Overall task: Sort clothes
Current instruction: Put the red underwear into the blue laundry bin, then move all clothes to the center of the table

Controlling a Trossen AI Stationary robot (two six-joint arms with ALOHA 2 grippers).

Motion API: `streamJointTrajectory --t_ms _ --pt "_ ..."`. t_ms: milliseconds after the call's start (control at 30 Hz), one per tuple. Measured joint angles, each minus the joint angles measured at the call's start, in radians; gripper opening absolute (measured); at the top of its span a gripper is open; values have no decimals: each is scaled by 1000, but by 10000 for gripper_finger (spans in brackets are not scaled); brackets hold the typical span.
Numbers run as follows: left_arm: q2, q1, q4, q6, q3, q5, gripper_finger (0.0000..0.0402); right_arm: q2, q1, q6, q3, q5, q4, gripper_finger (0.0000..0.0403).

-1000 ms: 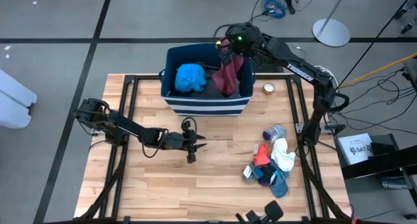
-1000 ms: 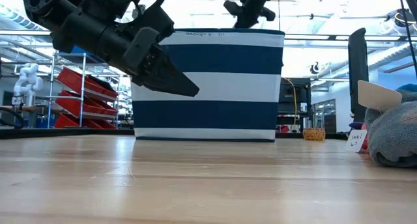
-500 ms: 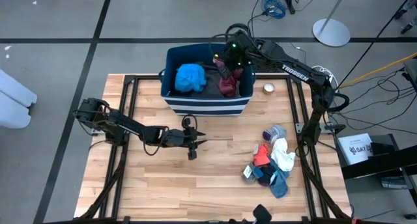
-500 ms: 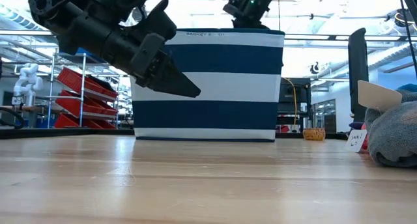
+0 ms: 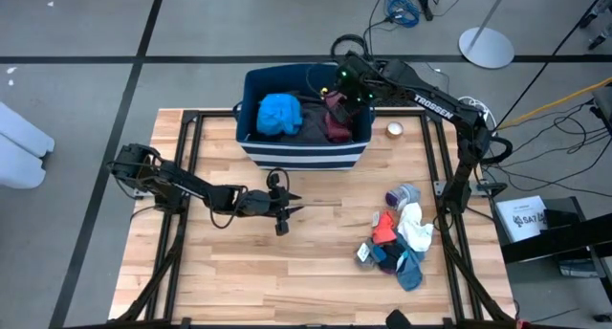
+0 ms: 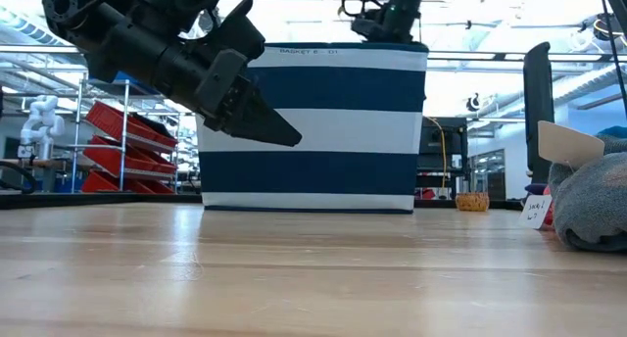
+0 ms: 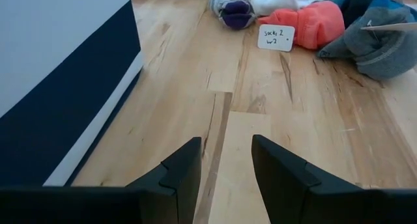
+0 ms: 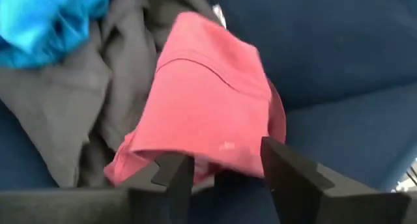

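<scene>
1. Right gripper point(image 8: 221, 178) above the right end of the dark blue rectangular fabric bin with white stripes point(image 5: 304, 155), fingers spread apart, nothing pinched between them.
2. Directly beyond those fingers, a crumpled maroon-red soft top point(image 8: 208, 107), lying loose inside the bin, against its right inner wall; in the high view the same garment point(image 5: 337, 121) just beside the gripper point(image 5: 346, 83).
3. Next to the maroon top, a rumpled dark grey garment point(image 8: 78, 100) in the middle of the bin, and past it a bright blue bunched top point(image 5: 280, 114) at the bin's left end.
4. Left gripper point(image 7: 225, 162) low over the bare wooden table point(image 5: 306, 262), in front of the bin, fingers parted and empty, well apart from any clothing.
5. On the table's right side, well apart from both grippers, a heap of remaining clothes point(image 5: 400, 235): white, red-orange, grey-blue pieces, small socks.
6. Small white handwritten card point(image 7: 275, 37) standing beside that heap.
</scene>
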Motion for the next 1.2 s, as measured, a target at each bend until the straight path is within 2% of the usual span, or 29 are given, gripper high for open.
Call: streamJointTrajectory --t_ms 267,633,833,1200 --pt "0 12 0 -6 0 1 145 0 1 -22 0 -3 -122 185" --pt "0 12 0 -6 0 1 145 0 2 -89 11 -2 -54 187" --pt "0 12 0 -6 0 1 145 -1 5 -70 114 -3 -49 187" --pt "0 12 -1 -6 0 1 145 -2 80 132 393 -17 17 187"
